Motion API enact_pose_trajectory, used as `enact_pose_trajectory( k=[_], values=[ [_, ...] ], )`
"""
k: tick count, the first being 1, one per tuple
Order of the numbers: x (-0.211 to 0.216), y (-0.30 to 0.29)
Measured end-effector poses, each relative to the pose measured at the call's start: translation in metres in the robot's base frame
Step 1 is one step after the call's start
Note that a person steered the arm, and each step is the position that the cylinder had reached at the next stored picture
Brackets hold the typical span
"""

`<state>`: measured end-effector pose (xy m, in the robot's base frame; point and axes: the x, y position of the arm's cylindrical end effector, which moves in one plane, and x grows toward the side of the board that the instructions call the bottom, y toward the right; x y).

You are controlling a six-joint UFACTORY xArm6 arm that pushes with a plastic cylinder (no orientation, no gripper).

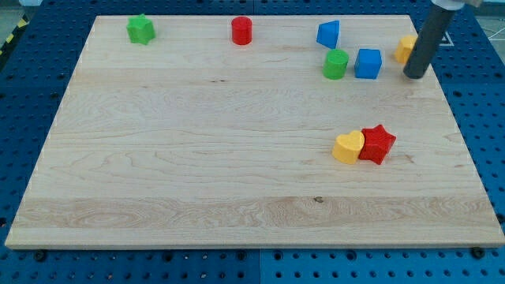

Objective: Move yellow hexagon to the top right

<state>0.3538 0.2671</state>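
On a blue perforated base [47,118], a pale wooden board [197,158] is laid flat; its grain runs from the view's left to the view's right. At the view's top left corner, a strip of yellow-and-black marking [11,38] is seen beyond the base. Little more of the room is shown, and no containers are present.

All positions below are referred to the yellow hexagon [405,48], which is located near the board's top right corner, close to the right edge. The hexagon is partly covered by the dark rod. My tip [415,76] is placed just beside the hexagon, toward the view's bottom and slightly to its right; whether contact is made cannot be told. The arm carries no claw, so no open or closed state applies to it.

A blue cube [368,64] is found near the hexagon, to its left and slightly lower. A green cylinder [335,65] is set just left of the cube. A blue triangular block [328,34] is placed above the cylinder, left of the hexagon. A red cylinder [241,31] is located well to the left, and a green star [140,29] farther left still, near the top left corner.

Well below the hexagon, a yellow heart [348,147] and a red star [377,144] are found touching, the heart on the left.
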Motion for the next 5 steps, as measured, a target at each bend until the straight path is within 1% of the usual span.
enact_pose_trajectory(
  k=[1,2,3,5],
  values=[
    [-0.008,0.019],
    [-0.035,0.012],
    [-0.052,0.0],
    [-0.078,-0.004]
  ],
)
